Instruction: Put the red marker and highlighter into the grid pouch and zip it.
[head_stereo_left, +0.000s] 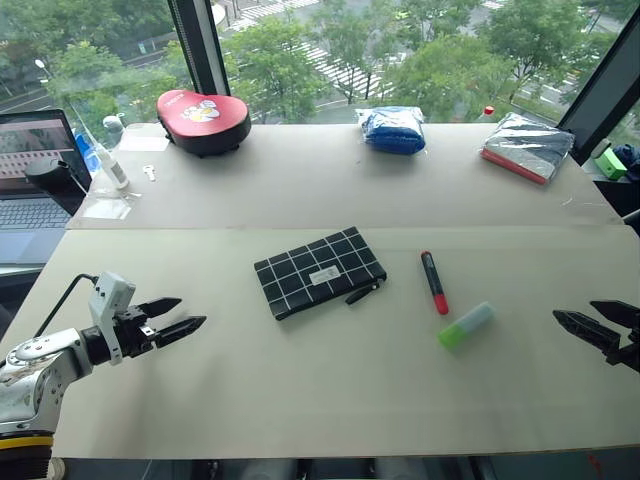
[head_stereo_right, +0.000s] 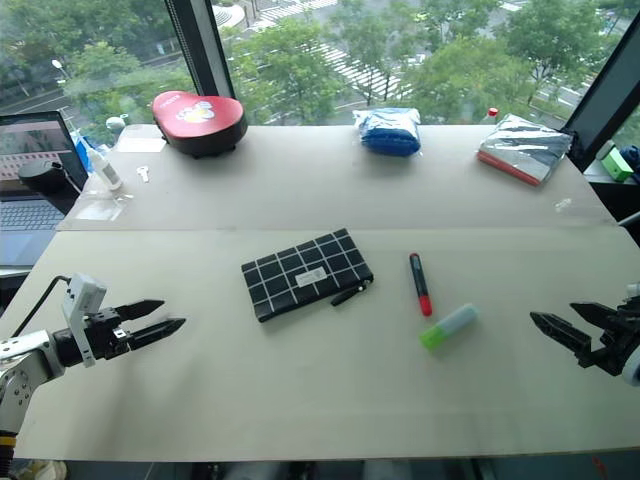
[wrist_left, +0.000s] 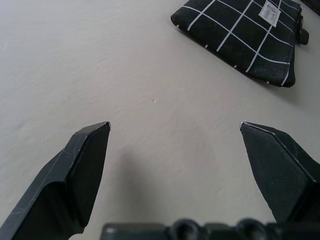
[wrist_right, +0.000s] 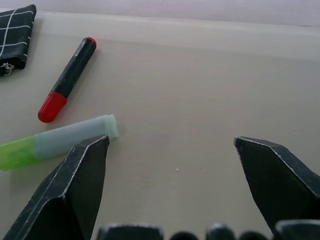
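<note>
I see the grid pouch (head_stereo_left: 320, 272) lying flat near the middle of the pale surface (head_stereo_left: 300, 400), its long axis slanting so the end with the zipper pull (head_stereo_left: 362, 293) sits toward my right and slightly farther from me, the white label facing up. Just to the right of it, apart from it, the red marker (head_stereo_left: 434, 282) lies with its long axis running almost straight away from me, red half nearer me and black half farther. Near the marker's red end but not touching it, the highlighter (head_stereo_left: 465, 325) lies on a diagonal, lime cap toward me and to the left, pale blue body pointing away to the right. My left hand (head_stereo_left: 170, 317) hovers low over the surface well to the left of the pouch, reaching in from the near left corner, fingers pointing toward the middle of the surface and spread wide with nothing between them. My right hand (head_stereo_left: 598, 322) comes in from the right edge, well apart from the highlighter, fingers pointing left toward it, also spread wide and empty. Along the far side of the surface I see a red and black case (head_stereo_left: 203, 120), a blue fabric bundle (head_stereo_left: 392, 129) and a silver packet with red edge (head_stereo_left: 527, 146); a laptop (head_stereo_left: 35, 170) stands at the far left.
</note>
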